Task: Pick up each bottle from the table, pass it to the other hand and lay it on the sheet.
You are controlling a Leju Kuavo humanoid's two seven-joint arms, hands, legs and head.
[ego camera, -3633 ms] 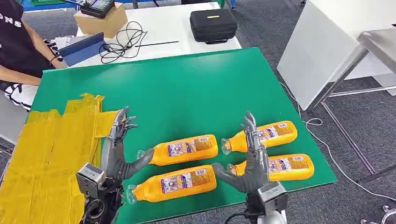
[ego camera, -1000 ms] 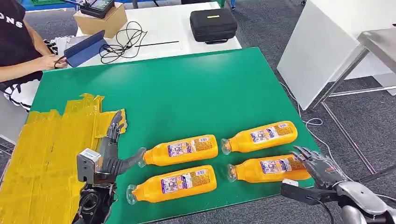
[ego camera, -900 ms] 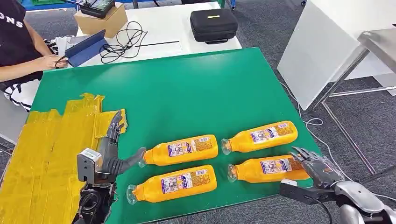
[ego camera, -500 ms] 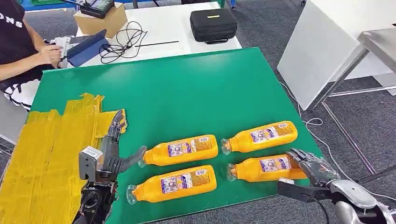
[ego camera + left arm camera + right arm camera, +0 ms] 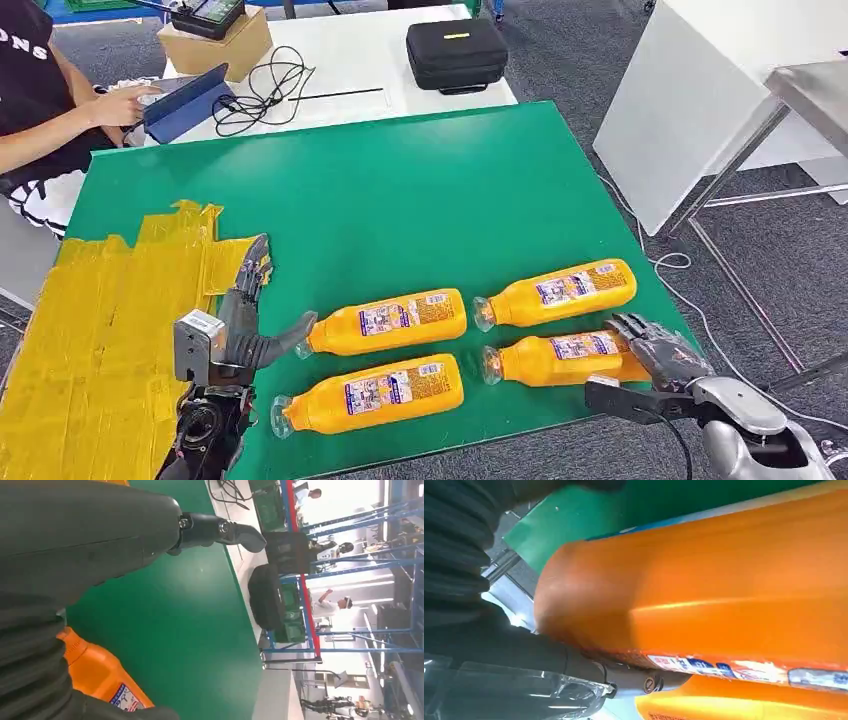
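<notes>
Now, from the head view, the right robot hand (image 5: 655, 352) has slid onto the base of the orange plastic bottle (image 5: 560, 359) by the green counter's (image 5: 420, 200) near right corner; whether it grips yet I cannot tell. The left robot hand (image 5: 245, 320) waits open beside the yellow taped sheet (image 5: 90, 330). The right wrist view has that bottle (image 5: 704, 580) against the palm, a finger along its lower side: the pick-up looks begun.

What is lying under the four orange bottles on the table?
The four orange bottles lie on the green mat; the table surface beneath is covered. The yellow sheet holds none.
</notes>
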